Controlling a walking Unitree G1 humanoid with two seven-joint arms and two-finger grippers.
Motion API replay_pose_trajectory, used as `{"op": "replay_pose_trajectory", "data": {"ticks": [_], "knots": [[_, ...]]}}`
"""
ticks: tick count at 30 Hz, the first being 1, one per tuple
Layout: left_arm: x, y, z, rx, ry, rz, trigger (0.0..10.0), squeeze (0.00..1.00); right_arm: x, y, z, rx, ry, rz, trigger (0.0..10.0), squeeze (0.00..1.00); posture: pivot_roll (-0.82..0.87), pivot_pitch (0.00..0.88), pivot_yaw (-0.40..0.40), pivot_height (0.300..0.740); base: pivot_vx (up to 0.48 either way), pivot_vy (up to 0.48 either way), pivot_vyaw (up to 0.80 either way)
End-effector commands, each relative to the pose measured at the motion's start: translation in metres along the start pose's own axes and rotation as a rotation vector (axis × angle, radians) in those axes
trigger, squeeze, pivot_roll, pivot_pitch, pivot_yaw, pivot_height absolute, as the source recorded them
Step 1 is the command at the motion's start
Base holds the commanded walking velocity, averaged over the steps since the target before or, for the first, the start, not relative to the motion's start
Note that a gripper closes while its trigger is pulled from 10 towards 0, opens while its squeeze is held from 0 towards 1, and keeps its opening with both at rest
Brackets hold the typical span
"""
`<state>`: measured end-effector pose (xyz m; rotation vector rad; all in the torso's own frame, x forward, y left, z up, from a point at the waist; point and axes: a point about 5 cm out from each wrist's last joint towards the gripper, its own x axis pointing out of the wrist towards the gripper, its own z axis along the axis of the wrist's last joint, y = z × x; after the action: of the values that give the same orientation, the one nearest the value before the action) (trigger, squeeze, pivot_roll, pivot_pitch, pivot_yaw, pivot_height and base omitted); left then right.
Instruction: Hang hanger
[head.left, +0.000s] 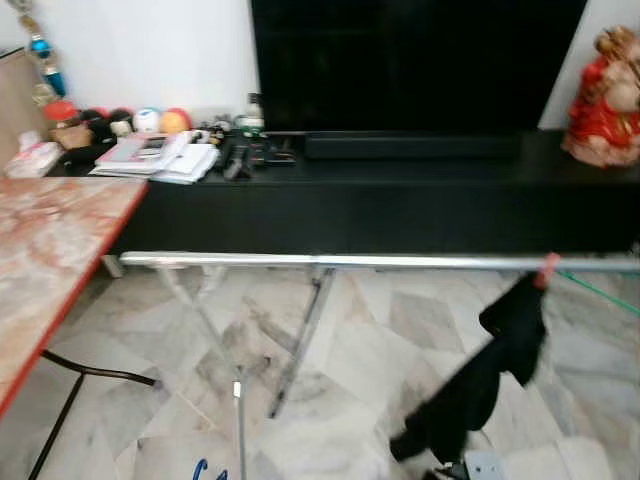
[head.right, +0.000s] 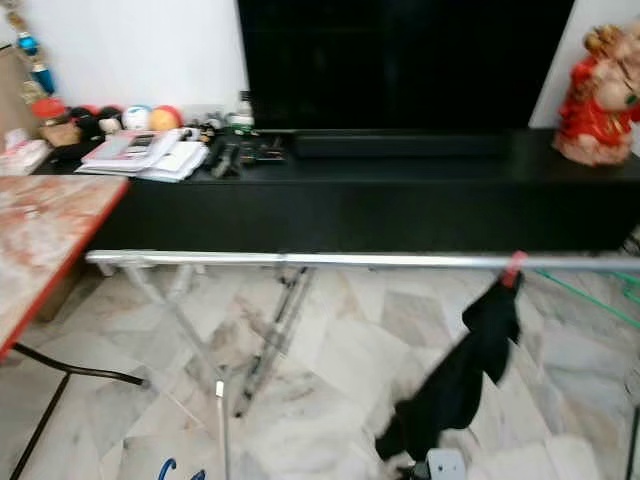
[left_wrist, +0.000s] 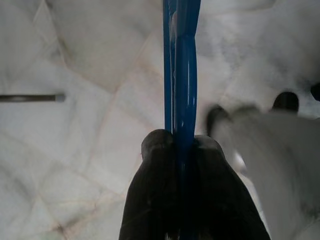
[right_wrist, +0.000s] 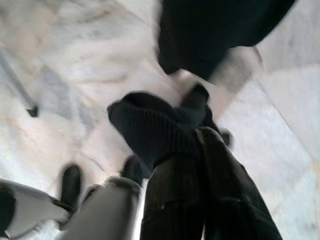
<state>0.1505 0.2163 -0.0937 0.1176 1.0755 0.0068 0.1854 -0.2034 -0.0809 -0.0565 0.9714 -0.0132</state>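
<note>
You're looking at a living room, frames a bit blurred: white-grey marble tile floor (head.left: 350, 350), white wall (head.left: 150, 50) behind, and a long low black TV console (head.left: 400, 205) running across the back with a big dark screen (head.left: 415, 60) above it. On the console's left end you get a stack of papers and booklets (head.left: 160, 157), some small balls and clutter (head.left: 150, 120), a small bottle (head.left: 252, 113); on its right end, a red and gold figurine (head.left: 603, 100). A reddish marble-pattern table (head.left: 45, 250) with a red edge and black legs sits at the left. In front of the console, a silver drying-rack rail (head.left: 350, 261) runs level across the view on crossed metal legs (head.left: 300, 340). A black garment (head.left: 480, 380) hangs from the rail near its right end, by an orange-red clip (head.left: 547, 268), and drapes toward the floor; a green line (head.left: 600, 292) slants off to the right of it. Your left gripper (left_wrist: 182, 142) is pinching the blue hanger (left_wrist: 182, 65), fingers (left_wrist: 155, 150) pressed together on the blue bar, held over the floor; the hanger's blue tip (head.left: 203, 470) pokes into the bottom of the head view, below the rail, not on it. Your right gripper (right_wrist: 192, 132) is closed on dark knit fabric (right_wrist: 150, 125), close under the hanging garment.
</note>
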Motion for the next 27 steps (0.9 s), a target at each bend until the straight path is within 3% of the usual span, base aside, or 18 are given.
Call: {"op": "replay_pose_trajectory", "data": {"ticks": [1,27], "knots": [[-0.0019,0.0019,-0.0120,0.021,0.040,-0.001,10.0,0.00,0.0013,0.0015,0.0097,-0.008,-0.033,0.004,10.0,0.00,0.06,0.000,0.001,0.740,0.000,0.000,0.00],[-0.0021,0.0032,-0.0111,0.024,0.034,-0.012,10.0,0.00,0.0016,0.0030,0.0106,0.009,-0.036,0.001,10.0,0.00,0.06,0.000,0.005,0.740,0.000,0.000,0.00]]}}
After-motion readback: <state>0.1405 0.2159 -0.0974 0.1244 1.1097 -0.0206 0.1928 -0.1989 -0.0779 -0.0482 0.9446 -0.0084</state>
